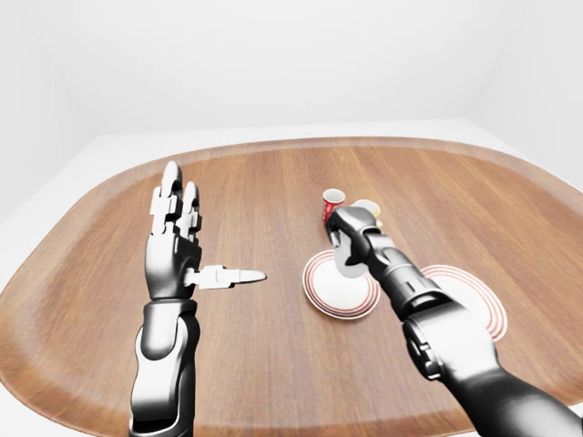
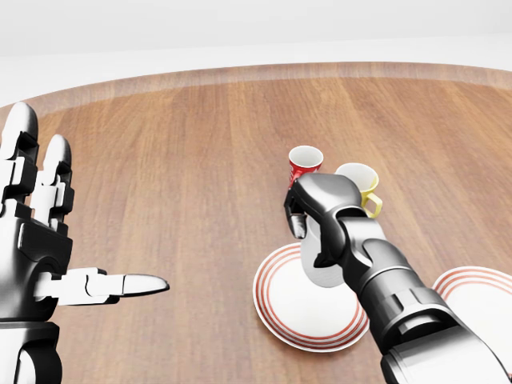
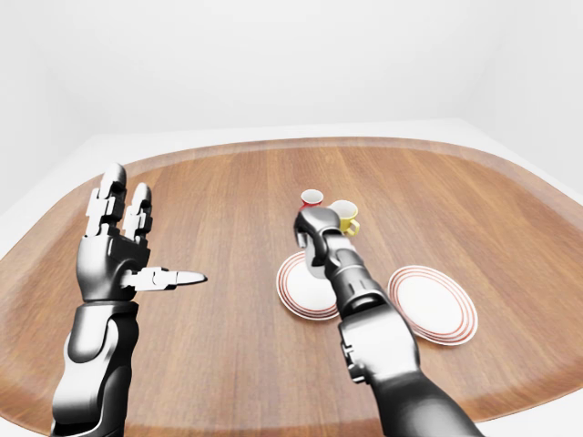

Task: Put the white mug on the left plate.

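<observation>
The right hand (image 2: 320,210) reaches in from the lower right of the head view, forearm angled up and to the left, wrist bent so the knuckles face the camera. Its fingers are curled round the white mug (image 2: 322,264), which hangs below the fist over the left plate (image 2: 276,308); whether the mug touches the plate cannot be determined. The left plate is white with red rim rings. A matching right plate (image 3: 446,314) lies just beside it on the wooden table (image 2: 176,160). A red mug (image 2: 304,166) and a yellow mug (image 2: 360,186) stand near the top edge of the left plate. The left hand (image 2: 40,240) is raised upright at the view's left, fingers spread apart, thumb (image 2: 120,283) extended sideways, holding nothing.
</observation>
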Tool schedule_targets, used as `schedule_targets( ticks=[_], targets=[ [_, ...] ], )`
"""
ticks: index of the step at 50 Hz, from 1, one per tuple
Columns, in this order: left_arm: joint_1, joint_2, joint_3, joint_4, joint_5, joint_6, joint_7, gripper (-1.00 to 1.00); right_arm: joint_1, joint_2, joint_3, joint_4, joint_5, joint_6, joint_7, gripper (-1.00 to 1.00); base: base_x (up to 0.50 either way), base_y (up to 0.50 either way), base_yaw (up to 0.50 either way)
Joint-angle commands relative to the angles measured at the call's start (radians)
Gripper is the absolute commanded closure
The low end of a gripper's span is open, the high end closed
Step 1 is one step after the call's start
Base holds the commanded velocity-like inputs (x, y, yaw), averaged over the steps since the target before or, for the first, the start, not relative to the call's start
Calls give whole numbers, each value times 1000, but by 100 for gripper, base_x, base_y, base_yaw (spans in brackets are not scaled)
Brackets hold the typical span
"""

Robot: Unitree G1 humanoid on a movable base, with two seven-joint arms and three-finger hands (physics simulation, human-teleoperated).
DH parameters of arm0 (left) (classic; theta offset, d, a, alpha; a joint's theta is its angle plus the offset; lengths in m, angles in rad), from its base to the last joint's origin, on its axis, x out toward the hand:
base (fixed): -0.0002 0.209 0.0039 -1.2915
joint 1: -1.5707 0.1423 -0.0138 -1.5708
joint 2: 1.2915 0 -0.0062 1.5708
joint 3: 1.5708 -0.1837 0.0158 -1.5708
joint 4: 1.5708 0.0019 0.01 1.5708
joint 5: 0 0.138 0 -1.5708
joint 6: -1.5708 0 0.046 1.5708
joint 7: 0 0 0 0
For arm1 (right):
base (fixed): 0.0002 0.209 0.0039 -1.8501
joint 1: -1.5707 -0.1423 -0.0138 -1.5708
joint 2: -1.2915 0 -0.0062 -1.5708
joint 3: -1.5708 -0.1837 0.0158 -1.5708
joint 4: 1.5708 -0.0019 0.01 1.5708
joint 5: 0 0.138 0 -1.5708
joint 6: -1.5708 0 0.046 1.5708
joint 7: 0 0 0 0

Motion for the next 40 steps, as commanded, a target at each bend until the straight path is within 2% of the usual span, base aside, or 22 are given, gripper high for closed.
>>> schedule_targets(
  ticks=[1, 40],
  targets=[
    [1, 0, -2, 0, 1, 0, 0, -98, -3, 12, 7, 0, -2, 0, -18, 100, 0, 0, 0],
    [-3, 1, 4, 0, -4, 0, 1, -98, 29, 43, 20, 37, -57, 0, -101, 100, 0, 0, 0]
  ],
)
